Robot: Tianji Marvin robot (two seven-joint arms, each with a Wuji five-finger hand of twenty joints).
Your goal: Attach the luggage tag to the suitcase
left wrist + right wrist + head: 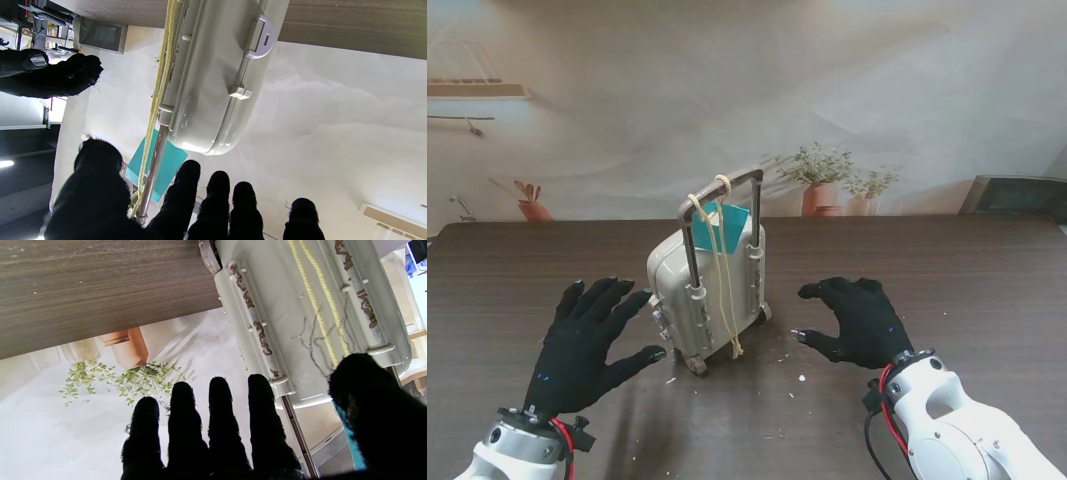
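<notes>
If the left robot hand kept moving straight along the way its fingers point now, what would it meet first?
Probably the small beige hard-shell suitcase: the left robot hand has its fingers aimed at the case's near side. Depth is unclear, so it might first brush the yellow cord hanging from the handle.

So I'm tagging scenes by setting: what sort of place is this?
Probably a staged lab bench, not a home: a bare wood-grain table, a printed backdrop of potted plants behind it, and a toy-sized suitcase as the only prop.
</notes>
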